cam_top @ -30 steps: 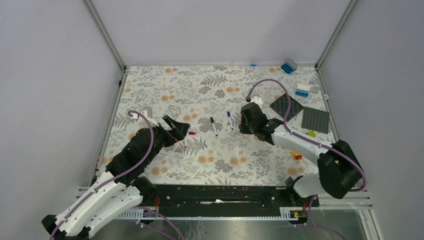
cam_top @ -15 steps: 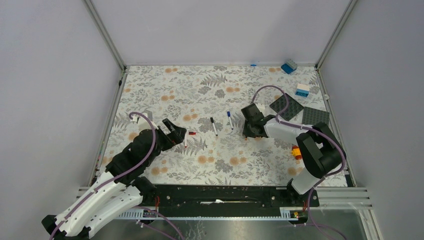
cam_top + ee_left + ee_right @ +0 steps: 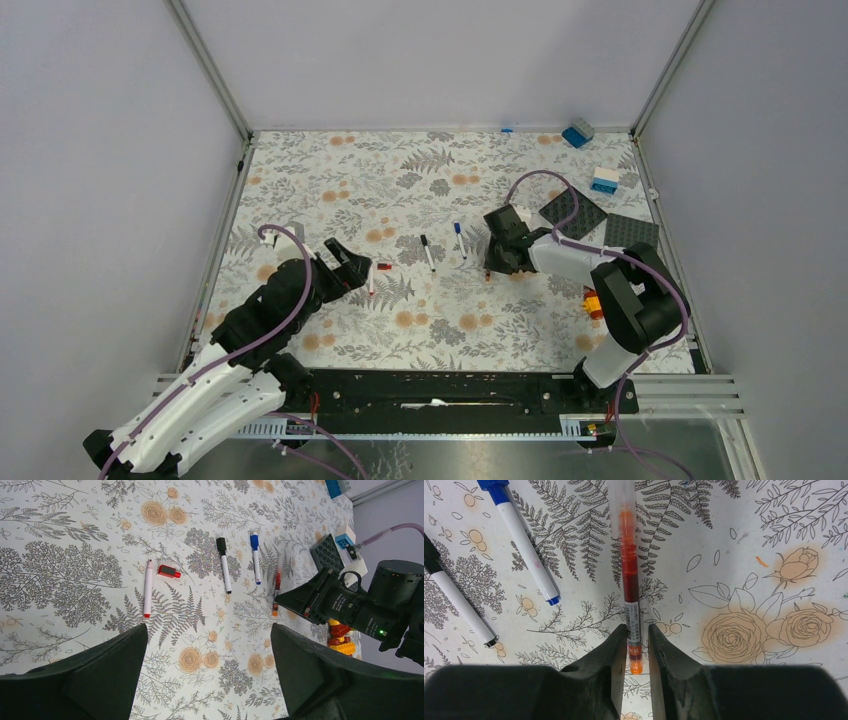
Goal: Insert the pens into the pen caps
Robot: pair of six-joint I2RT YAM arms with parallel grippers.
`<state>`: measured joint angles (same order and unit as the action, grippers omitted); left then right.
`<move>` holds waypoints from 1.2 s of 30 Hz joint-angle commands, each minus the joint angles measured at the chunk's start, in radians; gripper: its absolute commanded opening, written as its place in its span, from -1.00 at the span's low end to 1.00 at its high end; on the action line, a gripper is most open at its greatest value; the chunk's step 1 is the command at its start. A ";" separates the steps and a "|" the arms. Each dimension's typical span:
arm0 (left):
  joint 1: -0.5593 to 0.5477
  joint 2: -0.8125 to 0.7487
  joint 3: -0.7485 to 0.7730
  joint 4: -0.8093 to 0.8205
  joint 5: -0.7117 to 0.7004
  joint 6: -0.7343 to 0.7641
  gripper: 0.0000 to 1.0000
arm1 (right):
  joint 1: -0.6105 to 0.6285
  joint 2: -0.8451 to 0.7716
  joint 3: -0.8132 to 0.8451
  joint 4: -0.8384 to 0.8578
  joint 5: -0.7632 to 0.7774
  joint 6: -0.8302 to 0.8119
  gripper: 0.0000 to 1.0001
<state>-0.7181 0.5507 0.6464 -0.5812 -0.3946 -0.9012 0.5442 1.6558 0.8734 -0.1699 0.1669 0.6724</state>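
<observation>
Guessing it's the letting-go step: right gripper fingers barely parted round the clear red-inked pen lying just right of the blue-capped white pen, can't tell if pinching, left gripper fingers spread wide, so next the right fingers open wider and lift off.

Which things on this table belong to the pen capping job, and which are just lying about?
Job: red pen, white pen, black-capped pen, blue-capped pen, loose red cap.
Lying about: blue brick, white-and-blue brick, grey baseplates, red-and-yellow bricks.
</observation>
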 commanded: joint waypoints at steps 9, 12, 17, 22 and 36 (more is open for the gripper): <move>0.002 0.006 0.035 0.013 -0.034 0.019 0.96 | -0.016 -0.089 0.047 -0.001 -0.079 -0.145 0.04; 0.002 0.023 0.034 0.007 -0.041 0.017 0.95 | -0.014 -0.145 0.069 0.034 -0.223 -0.270 0.21; 0.002 0.044 0.069 -0.020 -0.051 0.057 0.88 | -0.012 -0.201 0.067 0.136 -0.489 -0.397 0.45; 0.002 0.095 0.108 -0.056 -0.098 0.125 0.82 | 0.008 -0.187 0.063 0.160 -0.522 -0.411 0.47; 0.099 0.615 0.181 0.012 0.105 0.239 0.27 | 0.016 -0.298 -0.172 0.315 -0.279 -0.317 0.48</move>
<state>-0.6704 1.0878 0.7654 -0.6342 -0.3698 -0.7361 0.5556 1.4464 0.7673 0.0593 -0.1925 0.3351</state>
